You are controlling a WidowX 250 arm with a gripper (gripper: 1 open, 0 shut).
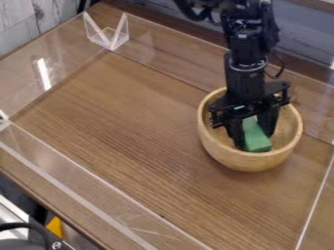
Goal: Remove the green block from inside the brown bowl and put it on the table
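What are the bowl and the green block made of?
The bowl looks like smooth wood, because it's tan with a thick rim. The block could be painted wood or plastic; its plain green looks dull, not shiny, so I can't tell which.

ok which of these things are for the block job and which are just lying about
For the job:
- green block, in the bowl
- brown bowl
- table, where the block is to go
- pincer, down at the block

Just lying about:
- clear angular piece by the far edge
- black cable at the near left corner
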